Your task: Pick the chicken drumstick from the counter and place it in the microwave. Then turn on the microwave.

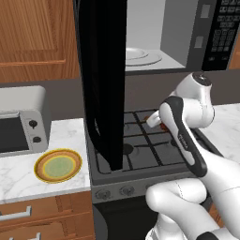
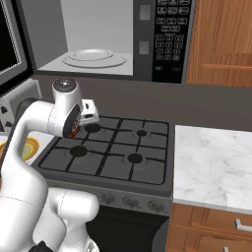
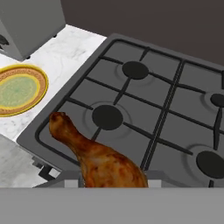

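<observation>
Above the stovetop (image 3: 144, 109) I hold the drumstick (image 3: 98, 157) between my fingers, so my gripper (image 3: 113, 177) is clenched on its thick end, and the thin end points toward the plate (image 3: 19, 89). The microwave (image 2: 162, 39) is higher up, its door (image 1: 103, 79) open and a white plate on the turntable (image 2: 93, 58). To do this step well, I think I must lift straight first, then go in over the turntable and stay away from the door edge, keeping the grip firm.

Glossy roasted chicken drumstick (image 3: 98, 157), veined marble counter (image 2: 216, 157), matt metal stovetop (image 2: 113, 152)
</observation>
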